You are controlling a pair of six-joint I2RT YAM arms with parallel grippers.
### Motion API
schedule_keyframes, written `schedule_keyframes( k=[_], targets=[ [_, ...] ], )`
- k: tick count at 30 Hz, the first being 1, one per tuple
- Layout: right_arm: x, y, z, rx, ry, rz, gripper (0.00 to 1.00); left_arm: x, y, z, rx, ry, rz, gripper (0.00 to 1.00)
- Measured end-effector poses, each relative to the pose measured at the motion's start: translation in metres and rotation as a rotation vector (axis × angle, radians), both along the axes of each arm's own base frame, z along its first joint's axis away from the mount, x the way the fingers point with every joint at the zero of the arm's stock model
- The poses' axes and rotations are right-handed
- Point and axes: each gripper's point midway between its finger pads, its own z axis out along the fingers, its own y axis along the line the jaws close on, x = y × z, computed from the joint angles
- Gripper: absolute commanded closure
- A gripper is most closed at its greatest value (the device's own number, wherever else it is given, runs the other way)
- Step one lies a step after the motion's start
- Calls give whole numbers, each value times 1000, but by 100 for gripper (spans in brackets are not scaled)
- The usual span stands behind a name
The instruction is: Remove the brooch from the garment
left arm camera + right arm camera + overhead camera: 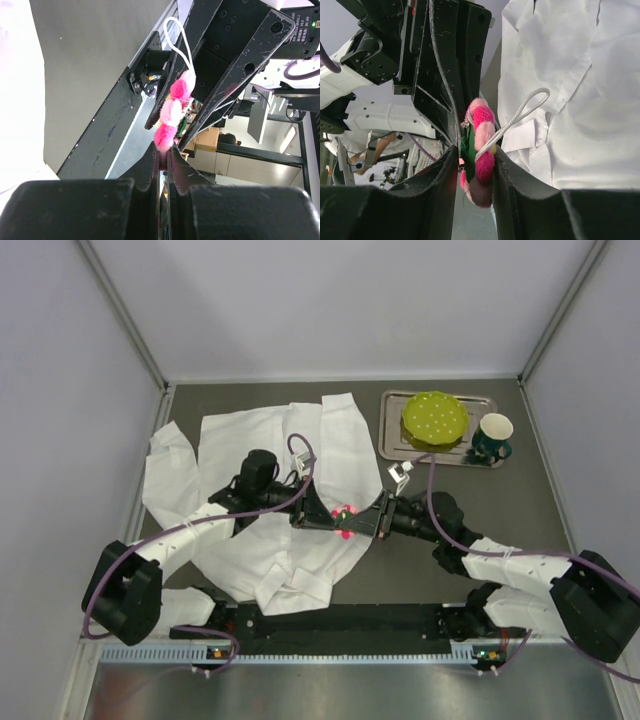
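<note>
The brooch (345, 512), fuzzy pink-red petals with a bit of yellow and a green back, hangs between my two grippers over the right edge of the white shirt (250, 490). My left gripper (333, 517) comes from the left and is shut on the brooch's lower petal (165, 140). My right gripper (356, 520) comes from the right and is part open around the brooch (482, 145). A white cord loop (527, 107) hangs from the brooch. In the right wrist view the shirt (580, 100) lies behind the brooch, apart from it.
A metal tray (392, 440) at the back right holds a green spotted plate (434, 418). A dark green mug (493, 436) stands at the tray's right end. A black rail (340, 618) runs along the near edge between the arm bases.
</note>
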Motion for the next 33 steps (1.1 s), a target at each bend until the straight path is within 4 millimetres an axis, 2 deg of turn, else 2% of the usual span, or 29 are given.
schedule_keyframes(
  k=[17, 33],
  targets=[
    [1, 4, -1, -10, 6, 15, 76, 1, 0, 0, 13, -4, -5, 100],
    [3, -1, 6, -14, -20, -28, 80, 2, -3, 5, 10, -26, -5, 100]
  ],
)
